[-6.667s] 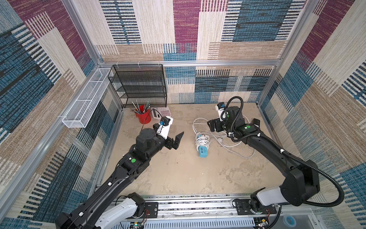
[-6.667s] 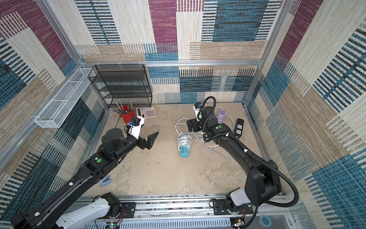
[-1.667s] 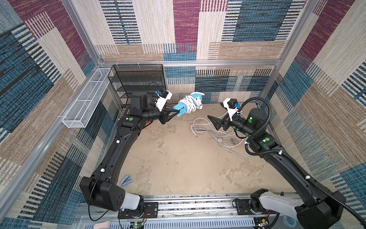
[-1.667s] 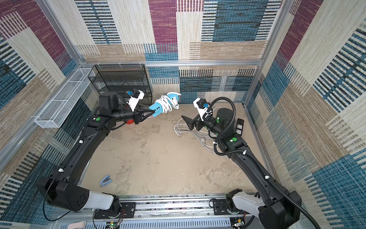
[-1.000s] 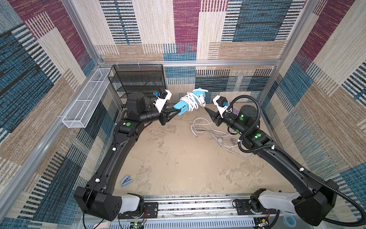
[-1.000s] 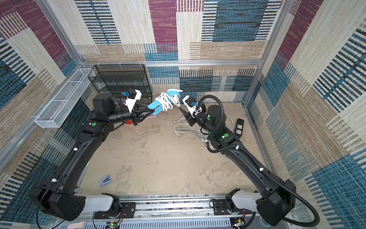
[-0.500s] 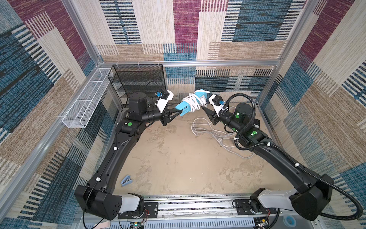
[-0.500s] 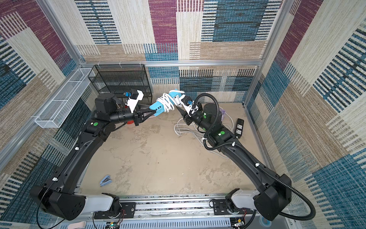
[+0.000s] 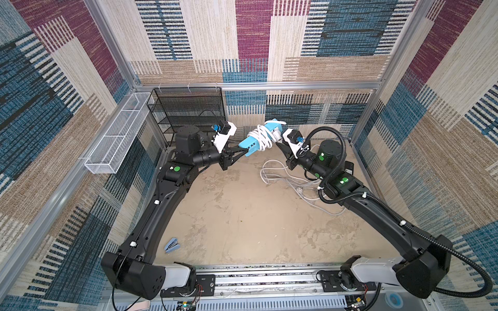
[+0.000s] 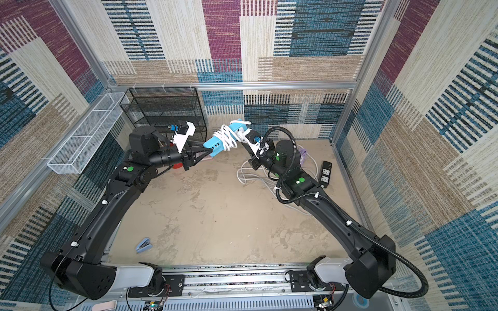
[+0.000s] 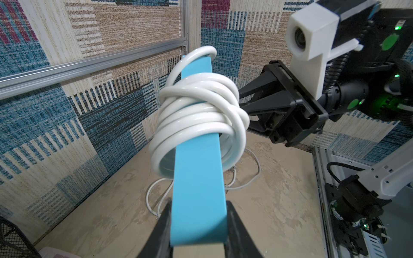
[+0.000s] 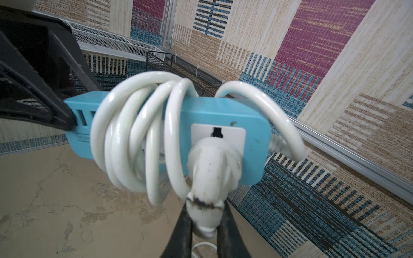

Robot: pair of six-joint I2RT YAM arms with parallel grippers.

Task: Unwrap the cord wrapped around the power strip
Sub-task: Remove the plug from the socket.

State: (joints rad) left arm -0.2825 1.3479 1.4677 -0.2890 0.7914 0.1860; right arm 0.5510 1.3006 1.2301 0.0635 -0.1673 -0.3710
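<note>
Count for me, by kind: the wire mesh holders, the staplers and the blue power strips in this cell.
wire mesh holders: 2, the black rack and the white basket
stapler: 1
blue power strip: 1
Total: 4

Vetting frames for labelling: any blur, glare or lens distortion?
Right wrist: cord coils and plug close to the lens look soft, with glare streaks on the cord. Left wrist: cord sharp but glossy; the wide lens exaggerates the power strip near end. Both top views: sharp, evenly lit, frame posts splay outward.
</note>
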